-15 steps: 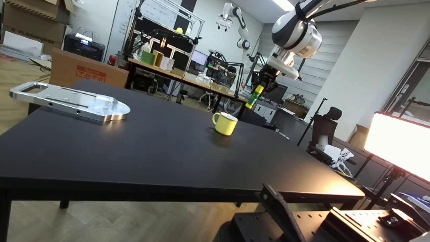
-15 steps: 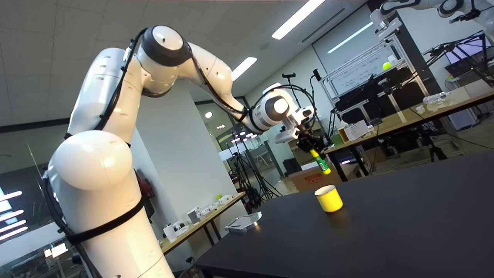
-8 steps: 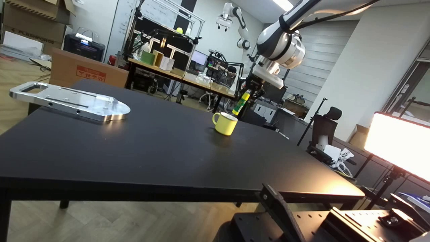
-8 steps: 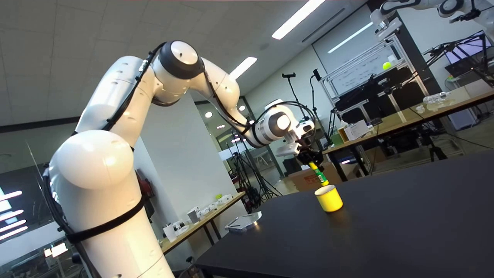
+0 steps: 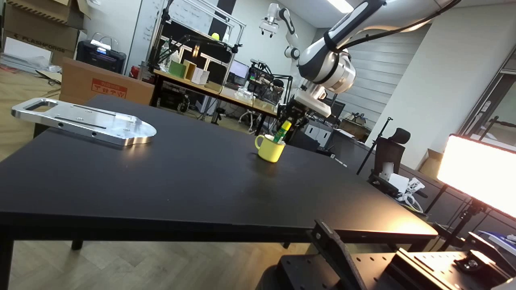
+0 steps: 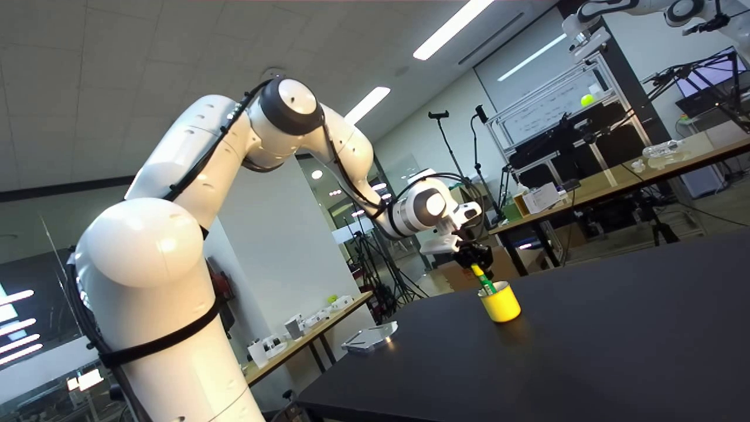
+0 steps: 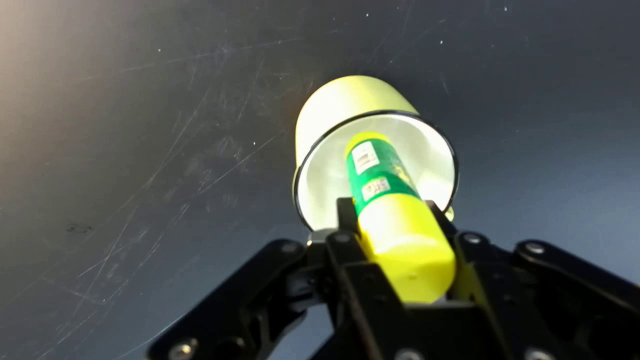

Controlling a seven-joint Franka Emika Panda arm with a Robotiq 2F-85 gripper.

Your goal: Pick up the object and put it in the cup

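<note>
The object is a glue stick, green with yellow ends [image 5: 282, 132], also visible in an exterior view [image 6: 482, 278] and in the wrist view [image 7: 375, 165]. The cup is a yellow mug with a white inside [image 5: 270, 151], standing upright on the black table; it also shows in an exterior view [image 6: 501, 306] and the wrist view [image 7: 345, 97]. My gripper [image 7: 391, 207] is shut on the upper yellow end of the glue stick. It holds the stick tilted, with its lower end inside the mug's rim. Both fingers are above the mug. Whether the stick touches the mug's bottom cannot be told.
A flat silvery metal plate [image 5: 88, 121] lies at the table's far end from the mug. The black table [image 5: 181, 181] carries both. A bright light panel [image 5: 479, 175] stands beside the table. A cardboard box [image 5: 105, 82] stands behind it.
My gripper has moved down and towards the mug with the glue stick. The stick was above the rim and now its lower part is inside the mug. The mug has not moved.
</note>
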